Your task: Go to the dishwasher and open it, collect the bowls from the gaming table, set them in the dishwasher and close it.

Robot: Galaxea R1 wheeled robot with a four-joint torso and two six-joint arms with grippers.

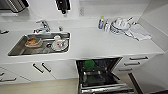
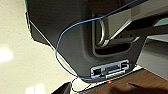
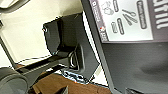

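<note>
1. Step in hand: the dishwasher (image 1: pixel 100 75) stands open below the worktop (image 1: pixel 100 42), at about 6 o'clock in the head view. Its door is folded down toward the robot and the dark interior with racks is exposed. Judgement: the opening step is complete and the loading phase is under way.
2. Task item: a green object (image 1: pixel 88 64) sits in the upper part of the dishwasher interior, at about 11 o'clock within the opening. It is probably the lime-green bowl; its blurred outline does not confirm this.
3. Tool state: the wrist views show dark robot housing, a blue cable (image 2: pixel 75 27) and pale floor. Whether either tool is wide, narrow or holding anything cannot be told.
4. Next move, as a judgement: any remaining bowls must be fetched, so the base needs to back clear of the lowered door before turning.
5. Edges: the lowered door projects into the floor space. Drawer fronts (image 1: pixel 135 62) lie at 3 o'clock of the opening and cabinet doors (image 1: pixel 42 68) at 9 o'clock.
6. Other items: the sink (image 1: pixel 40 43) at 10 o'clock holds crockery; stacked dishes (image 1: pixel 120 25) stand at 1 o'clock.
</note>
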